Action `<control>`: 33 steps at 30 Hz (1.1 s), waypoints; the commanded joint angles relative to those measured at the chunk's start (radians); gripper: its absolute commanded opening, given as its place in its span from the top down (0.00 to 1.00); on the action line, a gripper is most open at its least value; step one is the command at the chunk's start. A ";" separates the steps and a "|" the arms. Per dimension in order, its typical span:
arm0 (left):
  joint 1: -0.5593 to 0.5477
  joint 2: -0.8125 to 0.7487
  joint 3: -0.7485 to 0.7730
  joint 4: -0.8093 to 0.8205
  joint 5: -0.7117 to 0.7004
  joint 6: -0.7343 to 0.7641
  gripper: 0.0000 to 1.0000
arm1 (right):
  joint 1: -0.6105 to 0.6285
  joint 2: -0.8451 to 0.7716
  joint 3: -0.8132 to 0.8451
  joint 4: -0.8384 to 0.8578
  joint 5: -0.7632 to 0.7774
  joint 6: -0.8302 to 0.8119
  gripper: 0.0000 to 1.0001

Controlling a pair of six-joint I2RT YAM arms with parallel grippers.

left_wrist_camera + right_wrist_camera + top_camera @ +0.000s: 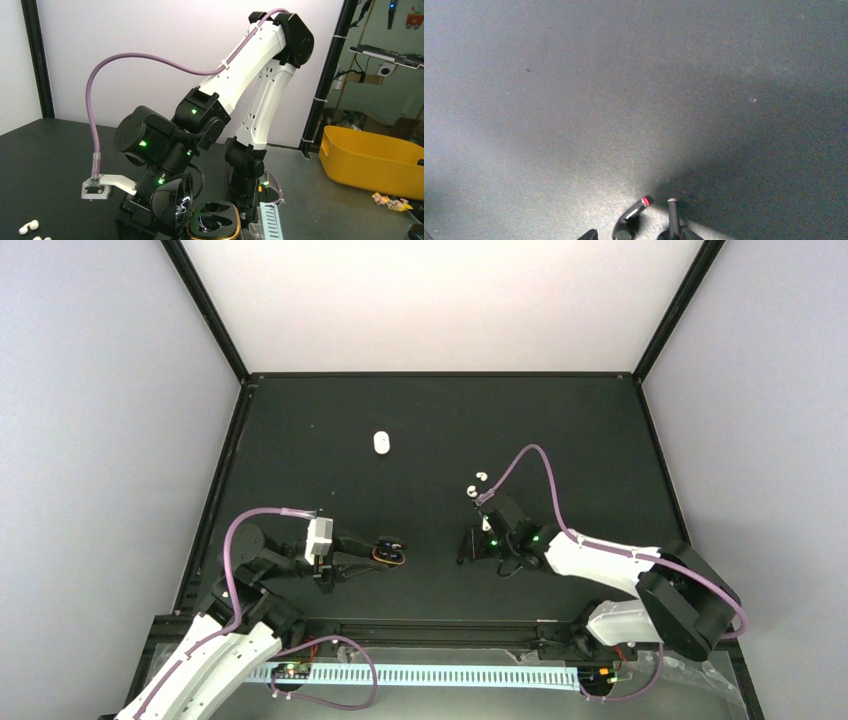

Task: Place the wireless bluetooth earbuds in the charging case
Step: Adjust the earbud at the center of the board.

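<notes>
The left gripper (388,554) is clamped tight on the black charging case (212,224), whose lid stands open, near the table's (300,430) left-centre. To its right, the right gripper (470,544) points down, its tips apart with the black earbuds (634,215) between them; whether it pinches one cannot be told. The white earbuds (480,477) lie just beyond it.

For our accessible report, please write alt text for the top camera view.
The left gripper holds a black case over a black table; the right gripper is low to its right. Two white earbuds lie farther back.
</notes>
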 commanded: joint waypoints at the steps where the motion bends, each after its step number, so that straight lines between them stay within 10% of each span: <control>1: -0.003 -0.012 0.018 -0.013 -0.012 0.018 0.98 | 0.003 -0.017 0.038 0.019 0.018 0.008 0.57; 33: -0.002 -0.002 0.021 -0.030 -0.035 0.030 0.98 | 0.041 0.046 0.027 -0.153 0.270 -0.123 0.61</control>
